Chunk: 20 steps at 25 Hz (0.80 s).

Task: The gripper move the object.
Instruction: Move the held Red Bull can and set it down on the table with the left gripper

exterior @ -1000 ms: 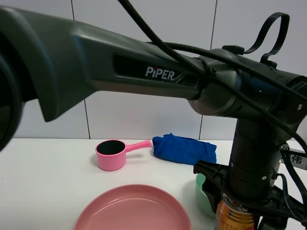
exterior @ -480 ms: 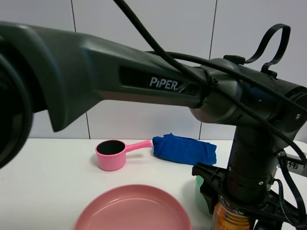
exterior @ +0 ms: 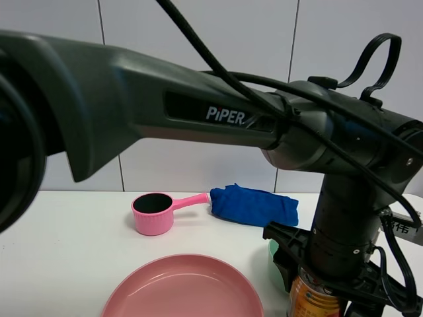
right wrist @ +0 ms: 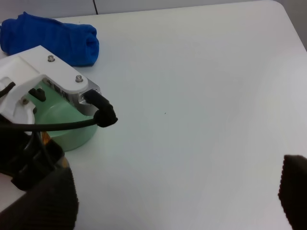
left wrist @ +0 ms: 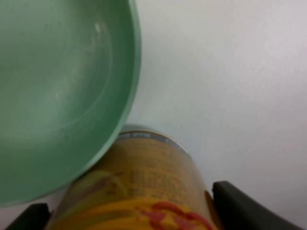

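Observation:
The gold-orange can (exterior: pixel 312 302) stands at the bottom right of the exterior view, just in front of the green bowl (exterior: pixel 273 263). My left gripper (exterior: pixel 320 290) comes down over it from the long dark PiPER arm. In the left wrist view the can (left wrist: pixel 139 187) sits between the two black fingers (left wrist: pixel 240 208), and the left gripper (left wrist: pixel 134 213) is shut on it, right beside the bowl's rim (left wrist: pixel 129 91). My right gripper (right wrist: pixel 168 191) is open and empty over bare table, its fingers (right wrist: pixel 45 201) wide apart.
A pink plate (exterior: pixel 185 290) lies at the front centre. A pink handled cup (exterior: pixel 153 212) and a blue cloth (exterior: pixel 254 205) lie at the back. The right wrist view shows the left arm's white bracket (right wrist: pixel 53 72), the bowl (right wrist: pixel 72 129) and the cloth (right wrist: pixel 48 36).
The left arm with the can has shifted slightly left and down beside the bowl. The other objects have not moved.

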Available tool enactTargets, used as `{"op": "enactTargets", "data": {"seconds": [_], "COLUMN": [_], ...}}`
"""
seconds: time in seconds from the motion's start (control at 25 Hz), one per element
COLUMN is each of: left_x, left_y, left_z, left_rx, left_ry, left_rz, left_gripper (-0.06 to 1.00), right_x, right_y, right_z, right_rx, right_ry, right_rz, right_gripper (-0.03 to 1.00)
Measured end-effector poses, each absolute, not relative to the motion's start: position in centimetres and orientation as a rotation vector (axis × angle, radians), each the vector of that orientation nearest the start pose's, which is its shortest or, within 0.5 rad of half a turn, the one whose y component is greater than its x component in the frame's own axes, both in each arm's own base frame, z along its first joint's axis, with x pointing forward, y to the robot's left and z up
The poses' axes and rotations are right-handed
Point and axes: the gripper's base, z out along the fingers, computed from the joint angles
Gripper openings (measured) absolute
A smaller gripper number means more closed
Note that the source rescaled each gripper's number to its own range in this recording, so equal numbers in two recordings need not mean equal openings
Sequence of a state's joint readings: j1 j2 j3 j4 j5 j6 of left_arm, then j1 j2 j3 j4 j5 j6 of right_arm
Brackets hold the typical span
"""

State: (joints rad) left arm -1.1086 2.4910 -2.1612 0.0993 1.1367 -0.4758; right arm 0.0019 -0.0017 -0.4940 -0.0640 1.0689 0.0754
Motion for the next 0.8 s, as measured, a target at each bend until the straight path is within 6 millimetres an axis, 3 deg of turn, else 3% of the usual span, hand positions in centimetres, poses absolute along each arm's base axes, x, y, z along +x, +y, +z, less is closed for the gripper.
{"op": "enactTargets", "data": {"seconds": [0.6, 0.8], "left_x": [23.0, 22.6], "left_y": [-46.1, -46.5], "left_z": [13.5, 13.6], "left_rx": [1.036, 1.065], "left_ry": [2.752, 2.719], "left_rz": [-0.126, -0.151], "left_gripper": [0.00, 0.12], "right_x": [-0.5, -0.5], "right_y": [-0.5, -0.5], "right_z": [27.5, 27.5], "right_rx": [0.079, 0.079], "right_ry": [2.054, 2.054], "right_rz": [-0.029, -0.029], "right_gripper": [1.00, 1.00]}}
